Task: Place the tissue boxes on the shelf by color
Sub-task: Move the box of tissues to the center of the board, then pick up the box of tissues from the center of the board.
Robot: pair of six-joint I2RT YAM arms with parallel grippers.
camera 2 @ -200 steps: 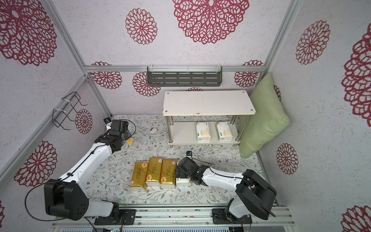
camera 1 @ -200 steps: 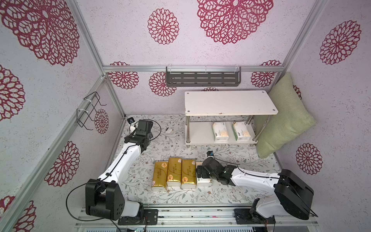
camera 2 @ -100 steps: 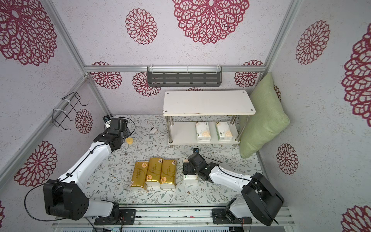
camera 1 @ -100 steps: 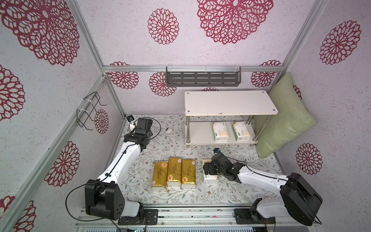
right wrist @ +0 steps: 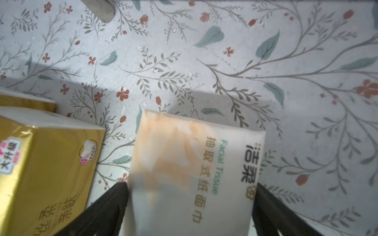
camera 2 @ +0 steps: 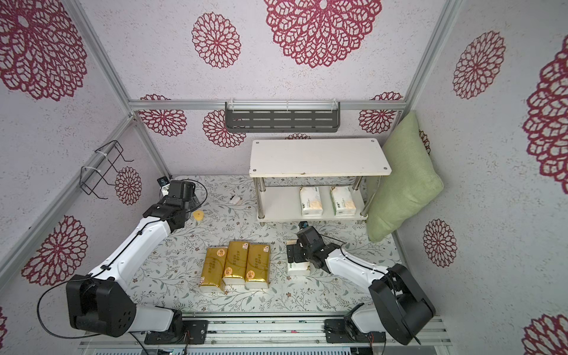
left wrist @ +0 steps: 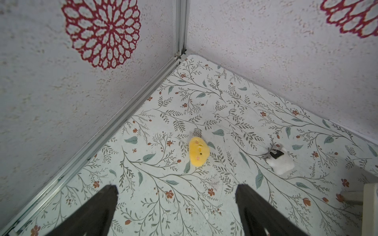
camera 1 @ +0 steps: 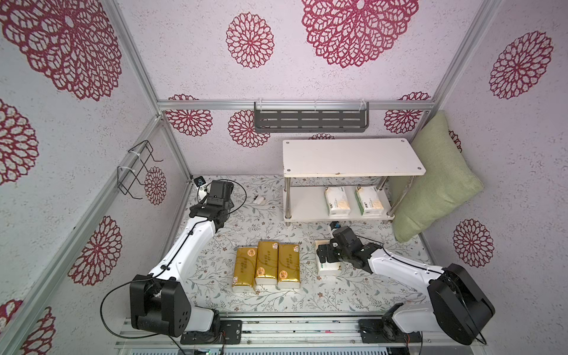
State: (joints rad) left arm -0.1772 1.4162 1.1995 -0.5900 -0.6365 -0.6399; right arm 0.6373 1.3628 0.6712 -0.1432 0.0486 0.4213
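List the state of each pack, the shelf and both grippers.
White two-tier shelf: top board bare.
Three shiny gold tissue packs: side by side on table.
Two white printed tissue packs: on shelf's lower board.
Third white tissue pack: on table, between jaws of right gripper.
Left gripper: open, empty.
Right gripper: astride it, grip unclear.

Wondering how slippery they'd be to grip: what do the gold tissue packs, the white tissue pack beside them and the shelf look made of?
Gold tissue packs: thin plastic film, glossy metallic gold, judging by glare and soft edges.
White tissue pack: soft printed film, slight sheen, fairly square corners.
Shelf: matte white boards, probably laminated wood given a chip on the front edge; shiny chrome-look legs.
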